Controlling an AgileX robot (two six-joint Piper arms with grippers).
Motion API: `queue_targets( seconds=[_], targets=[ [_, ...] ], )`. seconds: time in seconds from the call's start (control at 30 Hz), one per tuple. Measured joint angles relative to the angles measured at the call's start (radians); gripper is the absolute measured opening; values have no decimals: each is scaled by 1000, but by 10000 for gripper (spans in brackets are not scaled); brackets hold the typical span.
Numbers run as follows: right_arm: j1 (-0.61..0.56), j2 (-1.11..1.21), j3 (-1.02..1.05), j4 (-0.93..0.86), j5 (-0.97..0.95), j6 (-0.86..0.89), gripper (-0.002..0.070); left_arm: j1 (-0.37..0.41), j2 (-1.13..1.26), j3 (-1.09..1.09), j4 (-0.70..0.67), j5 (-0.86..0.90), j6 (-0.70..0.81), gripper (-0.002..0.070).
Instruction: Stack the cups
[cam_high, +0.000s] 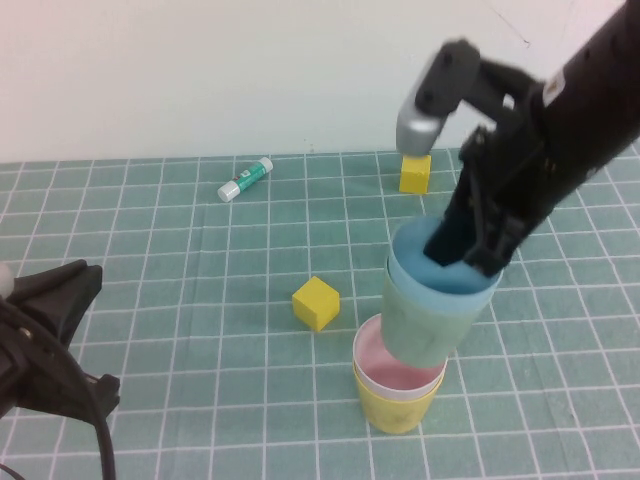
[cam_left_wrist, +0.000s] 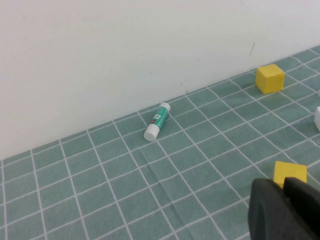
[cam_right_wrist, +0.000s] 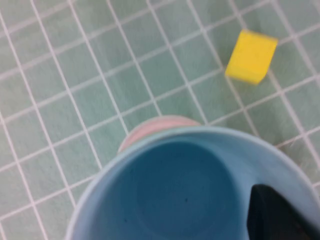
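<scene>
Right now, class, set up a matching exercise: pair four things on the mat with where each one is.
Things:
1. light blue cup
2. pink cup
3. glue stick
4. left gripper

Places:
A. lying near the back wall
B. parked at the left edge, holding nothing
C. nested in the green cup, held by the right gripper
D. nested in the yellow cup

Pairs: 1-C, 2-D, 3-A, 4-B

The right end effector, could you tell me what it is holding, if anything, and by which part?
The right end effector grips the nested light blue paper cup and pale green paper cup by their rim, one finger inside. The left end effector, near-left, holds nothing.
</scene>
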Motion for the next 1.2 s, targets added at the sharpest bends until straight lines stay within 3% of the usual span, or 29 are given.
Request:
queue_targets(
  seconds=[0.3, 0.6, 0.67, 0.83, 0.97, 1.07, 1.2],
  targets=[
    [19, 2, 124, -3, -151, -28, 52, 0, 0, 0, 11, 0, 0, 27],
    [19, 48, 126, 26, -122, -115, 60, 0, 0, 0, 15, 0, 3, 27],
    [19, 52, 126, 38, -117, -126, 76, 0, 0, 0, 15, 0, 3, 27],
    [19, 59, 126, 76, -122, -136, 223, 0, 0, 0, 15, 0, 4, 27],
    [19, 49, 123, 94, -119, -137, 262, 0, 0, 0, 18, 0, 4, 27],
    [19, 12, 91, 95, -88, -137, 228, 0, 0, 0, 19, 0, 4, 27],
    [21, -102, 47, 8, -56, -130, 66, 0, 0, 0, 15, 0, -7, 27]
  ],
)
